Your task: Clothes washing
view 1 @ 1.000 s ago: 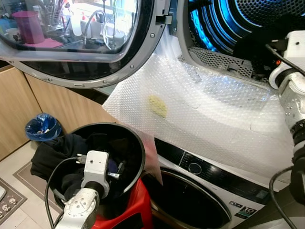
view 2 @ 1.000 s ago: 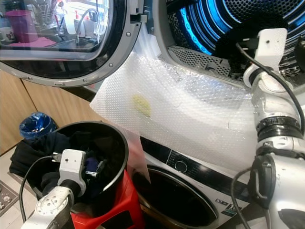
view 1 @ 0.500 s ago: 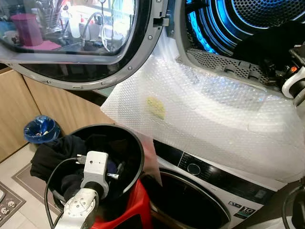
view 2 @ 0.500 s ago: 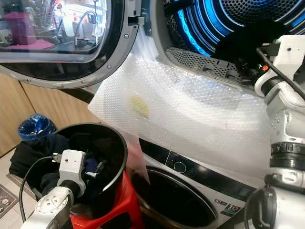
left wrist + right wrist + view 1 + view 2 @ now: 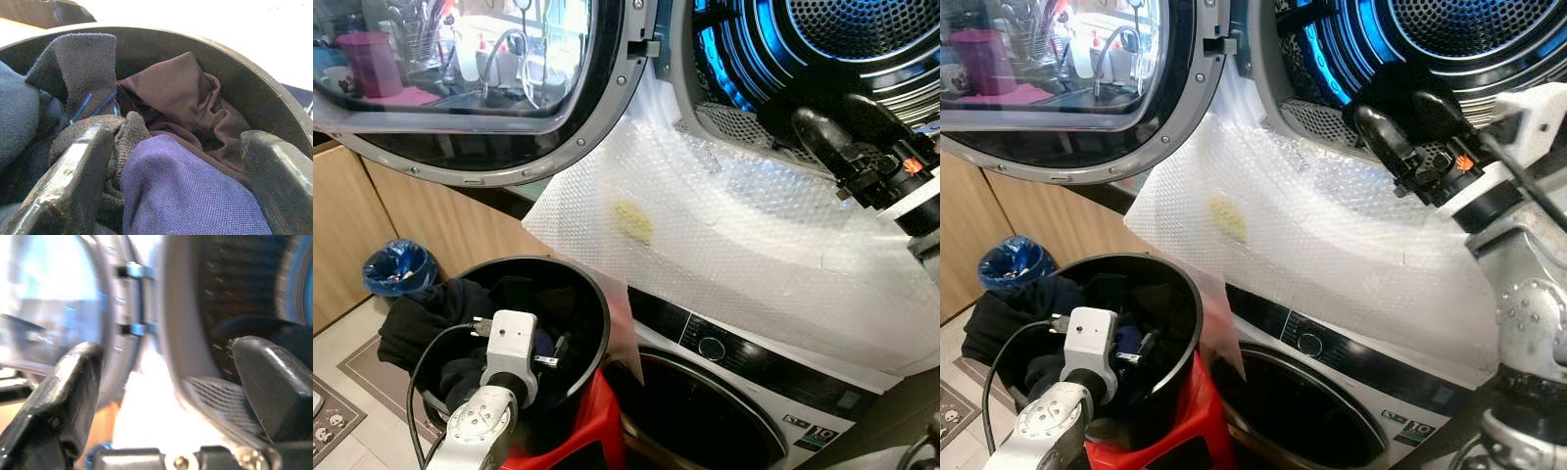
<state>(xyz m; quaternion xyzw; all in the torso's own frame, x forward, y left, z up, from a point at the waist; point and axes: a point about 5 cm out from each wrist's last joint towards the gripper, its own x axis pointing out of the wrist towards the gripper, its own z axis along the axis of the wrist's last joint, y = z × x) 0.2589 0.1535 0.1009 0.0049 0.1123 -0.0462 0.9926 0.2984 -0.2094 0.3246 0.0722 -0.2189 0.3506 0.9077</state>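
A black round basket (image 5: 599,294) holds dark clothes (image 5: 421,318) and stands on a red stool (image 5: 597,436). My left gripper (image 5: 176,178) is down inside it, open. Its fingers (image 5: 73,181) straddle a purple cloth (image 5: 190,196), beside a brown garment (image 5: 190,93) and a grey sock (image 5: 78,63). My right gripper (image 5: 847,117) hangs open and empty at the mouth of the upper machine's blue-lit drum (image 5: 862,39). A dark garment (image 5: 1386,83) lies just inside the drum's lip behind those fingers.
The upper machine's round door (image 5: 509,88) stands open to the left. Bubble wrap (image 5: 754,245) drapes over the front below the drum. A lower machine's dark door (image 5: 705,416) is under it. A blue bin bag (image 5: 399,266) sits by wooden cabinets (image 5: 342,225).
My right arm has drawn back out of the drum, so its open fingers now show at the mouth. The left arm has stayed in the basket.
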